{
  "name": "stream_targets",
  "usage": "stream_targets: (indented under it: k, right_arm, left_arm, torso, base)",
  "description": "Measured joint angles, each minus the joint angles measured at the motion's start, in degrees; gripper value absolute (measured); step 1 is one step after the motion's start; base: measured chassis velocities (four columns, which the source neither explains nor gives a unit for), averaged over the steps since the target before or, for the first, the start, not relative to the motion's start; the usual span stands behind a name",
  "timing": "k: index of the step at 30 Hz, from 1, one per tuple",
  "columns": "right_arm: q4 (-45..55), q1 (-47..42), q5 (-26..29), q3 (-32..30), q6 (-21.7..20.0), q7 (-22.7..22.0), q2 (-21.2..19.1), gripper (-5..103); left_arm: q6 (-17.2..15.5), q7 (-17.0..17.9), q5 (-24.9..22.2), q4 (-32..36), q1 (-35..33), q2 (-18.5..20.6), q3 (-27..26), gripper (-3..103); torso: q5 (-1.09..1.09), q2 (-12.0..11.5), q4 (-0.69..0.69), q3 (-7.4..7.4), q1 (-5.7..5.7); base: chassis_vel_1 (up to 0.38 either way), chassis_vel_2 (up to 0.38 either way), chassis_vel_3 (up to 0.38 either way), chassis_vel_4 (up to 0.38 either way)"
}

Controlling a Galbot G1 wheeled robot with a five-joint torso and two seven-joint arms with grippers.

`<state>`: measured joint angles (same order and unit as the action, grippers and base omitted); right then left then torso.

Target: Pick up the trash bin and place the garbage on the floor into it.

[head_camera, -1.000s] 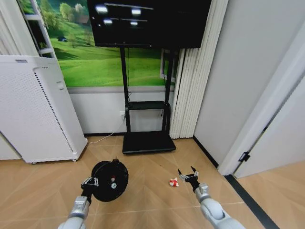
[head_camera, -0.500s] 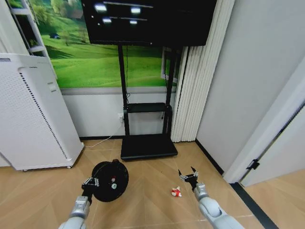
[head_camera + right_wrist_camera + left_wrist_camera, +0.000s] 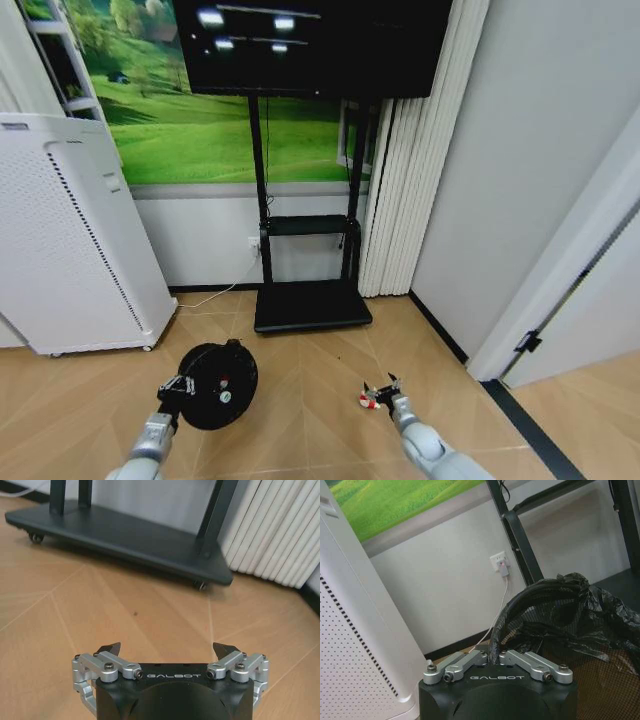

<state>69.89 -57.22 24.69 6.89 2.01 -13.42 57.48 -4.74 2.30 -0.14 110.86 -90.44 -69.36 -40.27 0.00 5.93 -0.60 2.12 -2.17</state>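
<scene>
- The left claw point(image 3: 177, 385) is pinched on the rim of the trash bin point(image 3: 218, 385), a black round basket with a black bag liner, held low over the wooden floor point(image 3: 300, 360).
- The right claw point(image 3: 381, 390) is spread wide, low by a red-and-white wrapper point(image 3: 367, 401) lying on the floor.
- A white perforated appliance point(image 3: 70, 240) stands to the left, a black TV stand point(image 3: 310, 300) behind.

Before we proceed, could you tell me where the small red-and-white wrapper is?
In the head view, the red-and-white wrapper lies on the wooden floor, directly at the open right gripper.
</scene>
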Motion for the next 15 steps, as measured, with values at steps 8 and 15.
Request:
stream_targets:
  k: [8, 15]
  right_arm:
    - [-6.23, 2.14, 5.92, 5.62, -6.44, -4.35, 4.53, 100]
    - [-13.25, 4.68, 4.50, 6.17, -6.23, -4.50, 10.82, 100]
  left_arm:
    - [-0.24, 0.11, 0.09, -2.07, 0.68, 0.76, 0.73, 4]
    - [-0.17, 0.14, 0.45, -2.42, 1.02, -0.23, 1.91, 4]
  torso:
    - [-0.03, 0.00, -0.05, 0.00, 0.00]
    - [0.00, 0.00, -0.02, 0.00, 0.00]
  base:
    - [0.000, 0.000, 0.000, 0.000]
    - [0.000, 0.000, 0.000, 0.000]
